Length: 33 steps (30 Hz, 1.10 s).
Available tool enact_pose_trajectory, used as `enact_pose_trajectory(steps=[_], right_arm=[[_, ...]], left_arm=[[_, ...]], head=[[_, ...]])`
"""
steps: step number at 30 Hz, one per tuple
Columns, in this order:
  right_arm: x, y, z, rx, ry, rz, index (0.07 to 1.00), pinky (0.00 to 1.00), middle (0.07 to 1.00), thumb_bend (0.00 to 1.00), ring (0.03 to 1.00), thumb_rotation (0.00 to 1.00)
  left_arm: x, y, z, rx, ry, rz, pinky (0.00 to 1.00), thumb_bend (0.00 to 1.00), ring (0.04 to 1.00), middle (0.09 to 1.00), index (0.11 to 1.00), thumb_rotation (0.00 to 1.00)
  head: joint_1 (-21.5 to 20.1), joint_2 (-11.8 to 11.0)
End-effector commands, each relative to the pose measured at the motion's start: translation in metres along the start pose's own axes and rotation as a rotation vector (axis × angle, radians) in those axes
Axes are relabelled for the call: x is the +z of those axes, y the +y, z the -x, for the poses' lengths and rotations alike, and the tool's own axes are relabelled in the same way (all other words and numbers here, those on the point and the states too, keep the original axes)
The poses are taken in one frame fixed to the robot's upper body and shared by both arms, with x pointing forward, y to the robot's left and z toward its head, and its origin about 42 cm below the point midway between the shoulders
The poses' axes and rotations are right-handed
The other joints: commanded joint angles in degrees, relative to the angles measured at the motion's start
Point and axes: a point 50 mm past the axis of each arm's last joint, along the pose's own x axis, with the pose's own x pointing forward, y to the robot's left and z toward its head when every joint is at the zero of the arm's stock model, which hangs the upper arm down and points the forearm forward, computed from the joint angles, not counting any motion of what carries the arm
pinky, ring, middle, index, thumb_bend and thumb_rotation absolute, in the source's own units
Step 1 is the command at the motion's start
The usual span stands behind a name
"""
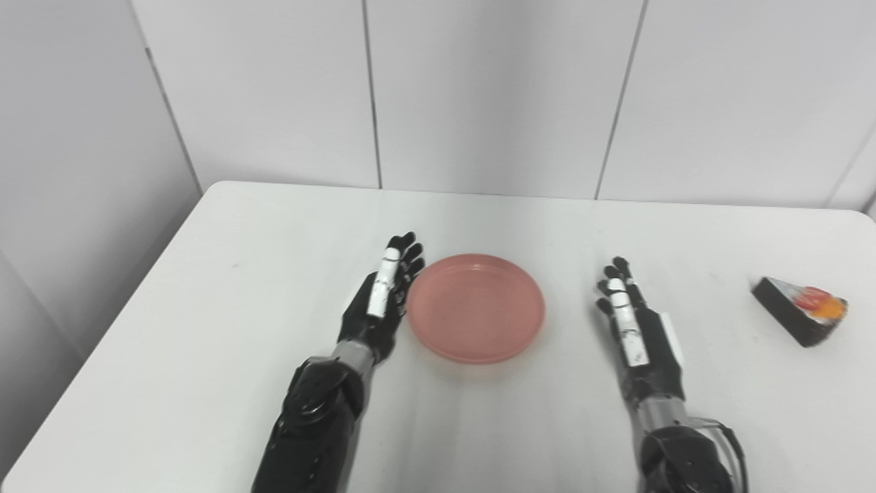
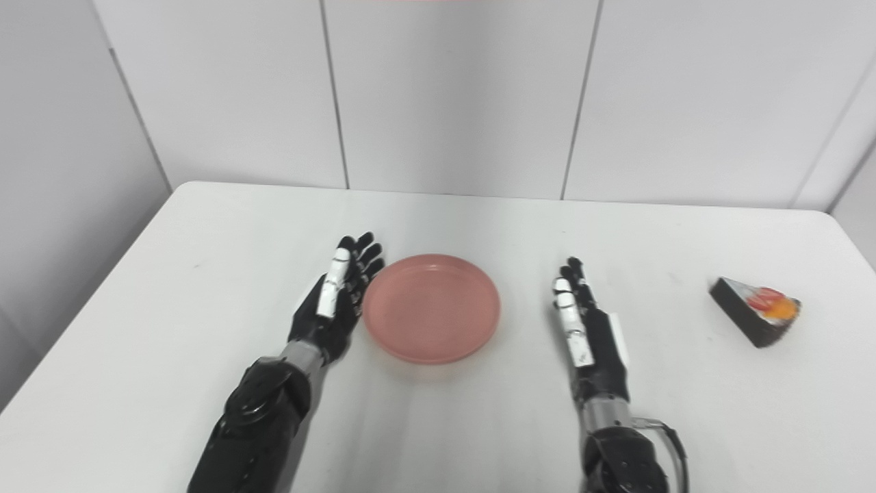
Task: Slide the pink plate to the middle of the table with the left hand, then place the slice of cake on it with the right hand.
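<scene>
The pink plate [image 1: 476, 307] lies flat near the middle of the white table [image 1: 226, 287], with nothing on it. My left hand [image 1: 383, 294] is open, fingers straight, standing on edge against the plate's left rim. My right hand [image 1: 633, 325] is open and empty, to the right of the plate and apart from it. The slice of cake [image 1: 801, 308], dark with a red and orange topping, lies on the table at the far right, well beyond my right hand. It also shows in the right eye view [image 2: 756, 310].
White wall panels [image 1: 479, 96] stand just behind the table's far edge. The table's left edge runs diagonally at the picture's left; its right edge is near the cake.
</scene>
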Motion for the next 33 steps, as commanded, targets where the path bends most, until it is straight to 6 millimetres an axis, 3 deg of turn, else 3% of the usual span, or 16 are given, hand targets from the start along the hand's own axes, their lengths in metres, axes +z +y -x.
enact_pose_trajectory(steps=[1, 11, 20, 24, 28, 33], right_arm=[[0.021, 0.013, -0.013, 0.024, -0.084, -0.006, 0.973, 0.96, 0.959, 0.46, 0.941, 0.83], [0.014, 0.027, -0.019, 0.026, -0.061, 0.076, 0.965, 0.96, 0.963, 0.58, 0.947, 0.86], [0.024, 0.033, -0.025, 0.050, -0.095, 0.146, 0.962, 0.95, 0.957, 0.55, 0.949, 0.82], [0.040, 0.018, -0.035, 0.031, -0.120, 0.311, 0.951, 0.91, 0.935, 0.58, 0.938, 0.82], [0.057, 0.001, -0.043, -0.024, -0.142, 0.389, 0.938, 0.91, 0.929, 0.59, 0.940, 0.77], [0.079, -0.024, -0.050, -0.117, -0.189, 0.487, 0.904, 0.85, 0.898, 0.61, 0.892, 0.64]], left_arm=[[0.003, -0.008, -0.004, -0.015, -0.051, -0.016, 1.00, 0.63, 0.997, 0.987, 0.977, 1.00], [-0.001, 0.009, -0.001, -0.020, -0.079, -0.056, 1.00, 0.62, 1.000, 1.000, 1.000, 1.00], [-0.005, 0.023, -0.004, -0.032, -0.075, -0.077, 1.00, 0.65, 1.000, 1.000, 1.000, 1.00], [-0.005, 0.027, -0.004, -0.054, -0.081, -0.096, 1.00, 0.63, 1.000, 1.000, 1.000, 1.00], [-0.008, 0.033, -0.006, -0.048, -0.087, -0.130, 1.00, 0.61, 1.000, 1.000, 1.000, 1.00], [-0.010, 0.037, -0.008, -0.036, -0.110, -0.181, 1.00, 0.59, 1.000, 1.000, 1.000, 1.00]], head=[[-1.6, 0.1], [-9.1, 0.0], [-14.1, -0.5], [-16.2, -0.9], [-17.7, -1.1], [-18.5, -1.6]])
